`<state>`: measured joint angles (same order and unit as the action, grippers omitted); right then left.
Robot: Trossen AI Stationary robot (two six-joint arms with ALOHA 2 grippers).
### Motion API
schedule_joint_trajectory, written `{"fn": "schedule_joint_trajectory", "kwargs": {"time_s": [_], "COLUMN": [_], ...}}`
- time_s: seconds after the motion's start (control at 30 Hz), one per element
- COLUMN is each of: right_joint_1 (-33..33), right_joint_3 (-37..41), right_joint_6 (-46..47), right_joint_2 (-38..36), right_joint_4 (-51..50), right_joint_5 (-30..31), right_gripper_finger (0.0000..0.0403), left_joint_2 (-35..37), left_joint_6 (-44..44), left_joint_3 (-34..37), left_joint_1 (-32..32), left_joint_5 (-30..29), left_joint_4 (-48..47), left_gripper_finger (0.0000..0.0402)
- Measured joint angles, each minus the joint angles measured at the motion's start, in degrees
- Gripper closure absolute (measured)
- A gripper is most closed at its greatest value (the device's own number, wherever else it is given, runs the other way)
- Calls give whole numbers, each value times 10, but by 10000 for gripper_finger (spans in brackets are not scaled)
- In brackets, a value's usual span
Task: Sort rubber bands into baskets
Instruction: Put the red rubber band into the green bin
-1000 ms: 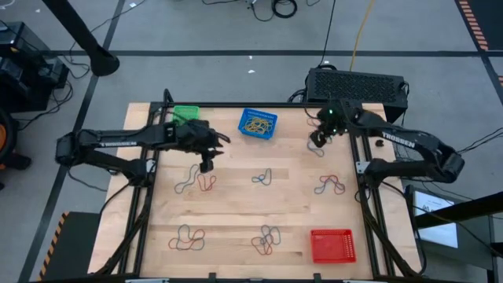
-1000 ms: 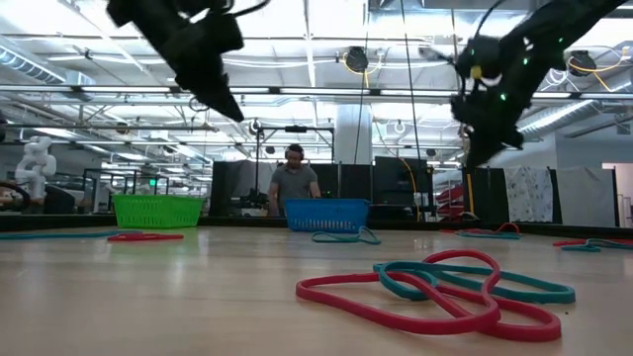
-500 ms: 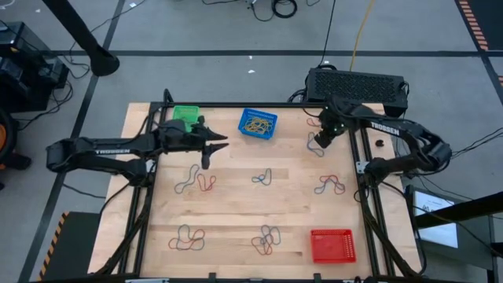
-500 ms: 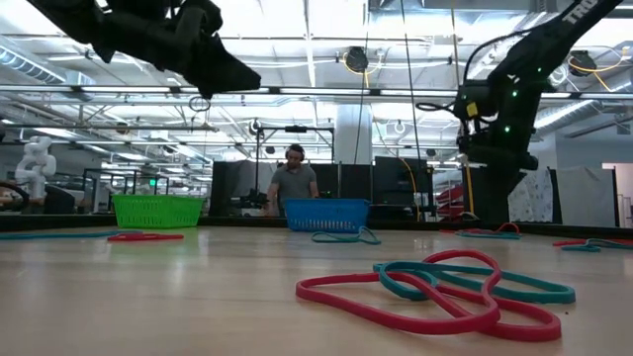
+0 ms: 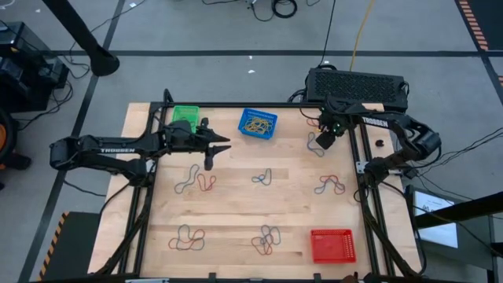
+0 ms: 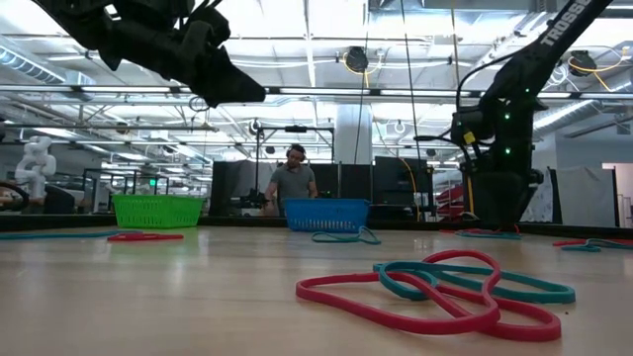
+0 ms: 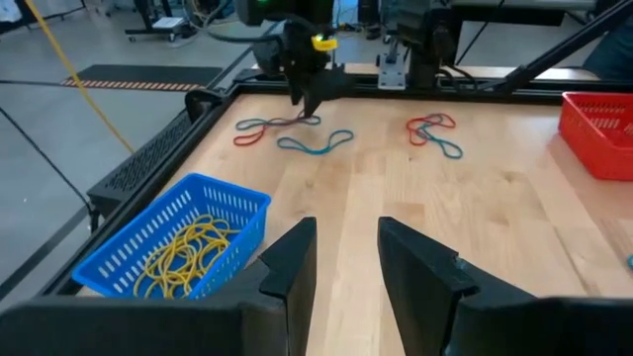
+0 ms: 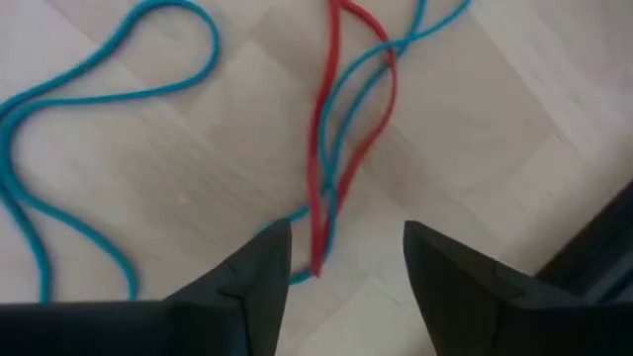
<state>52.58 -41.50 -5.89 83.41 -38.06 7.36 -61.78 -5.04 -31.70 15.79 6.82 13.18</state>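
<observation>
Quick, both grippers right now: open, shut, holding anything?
Left gripper: open, empty, raised near the blue basket.
Right gripper: open, empty, low over tangled red and blue rubber bands.

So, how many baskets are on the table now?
3. The green basket is at the far left edge, the blue basket is beside it toward the middle, and the red basket is at the near right corner. None seems hidden.
</observation>
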Motion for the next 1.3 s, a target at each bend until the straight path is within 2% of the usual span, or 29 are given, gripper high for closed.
{"fn": "schedule_joint_trajectory", "kwargs": {"time_s": [0.2, 0.43, 0.53, 0.63, 0.9, 1.07, 1.3], "right_joint_1": [0, 0, 0, 0, -1, -9, -22], "right_joint_3": [0, 0, 0, -10, -75, -115, -166], "right_joint_6": [-4, -13, -22, -34, -49, -48, -20], "right_joint_2": [1, 1, 1, 1, -44, -103, -185], "right_joint_4": [-1, -7, -11, -28, -66, -105, -107], "right_joint_5": [-1, -2, -4, -34, -47, -47, -47], "right_gripper_finger": [242, 314, 358, 395, 401, 402, 402], "left_joint_2": [0, 0, 0, 0, 0, 0, 0], "left_joint_6": [0, 2, 2, 2, 2, 2, 2], "left_joint_3": [0, 0, 0, 0, 0, 0, 0], "left_joint_1": [0, 0, 0, 0, 0, 0, 0], "left_joint_5": [7, 7, 7, 7, 40, 39, 39], "left_joint_4": [1, 1, 1, 1, 1, 4, 25], "left_gripper_finger": [283, 283, 283, 283, 283, 283, 283]}}
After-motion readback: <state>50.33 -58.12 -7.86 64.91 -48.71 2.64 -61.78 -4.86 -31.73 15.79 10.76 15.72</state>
